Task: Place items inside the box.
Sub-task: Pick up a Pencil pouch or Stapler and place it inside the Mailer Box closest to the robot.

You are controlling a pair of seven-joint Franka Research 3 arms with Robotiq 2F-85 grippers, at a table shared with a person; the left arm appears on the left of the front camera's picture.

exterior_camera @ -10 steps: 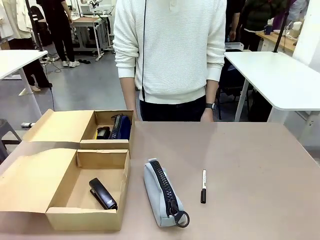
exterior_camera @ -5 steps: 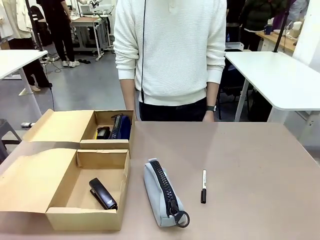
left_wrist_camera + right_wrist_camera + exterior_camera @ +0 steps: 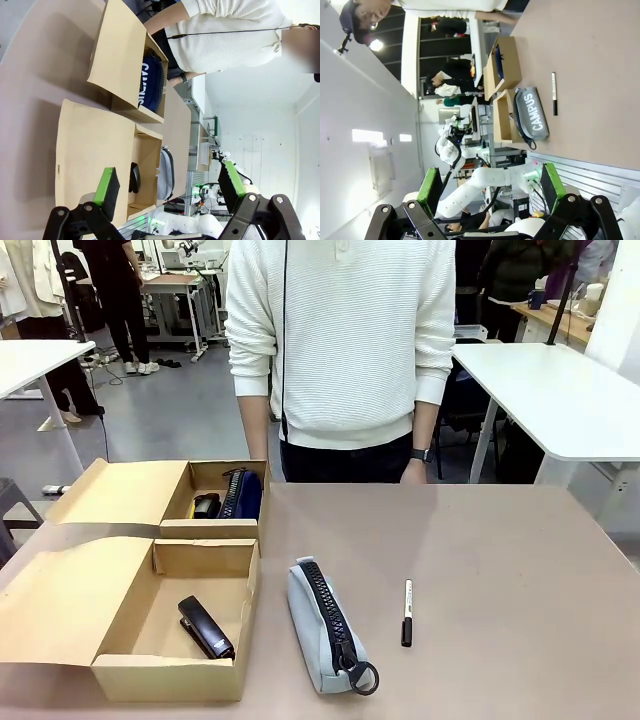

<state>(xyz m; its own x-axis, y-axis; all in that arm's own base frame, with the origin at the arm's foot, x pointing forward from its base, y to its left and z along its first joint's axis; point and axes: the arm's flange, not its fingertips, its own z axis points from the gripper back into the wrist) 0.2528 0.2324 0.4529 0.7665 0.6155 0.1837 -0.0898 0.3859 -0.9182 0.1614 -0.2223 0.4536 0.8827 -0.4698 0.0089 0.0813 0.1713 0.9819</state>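
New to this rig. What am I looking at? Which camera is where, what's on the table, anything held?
One moment, three cameras. The front view looks across the table from the robot's side at a person standing opposite. The other two sit on the robot's wrists: the black prongs with green pads are the left gripper and right gripper, both open, holding nothing. On the table: two open cardboard boxes with a black stapler in the near one and a navy pouch in the far one; beside them lie a grey CAMPUS pouch and a black marker pen.
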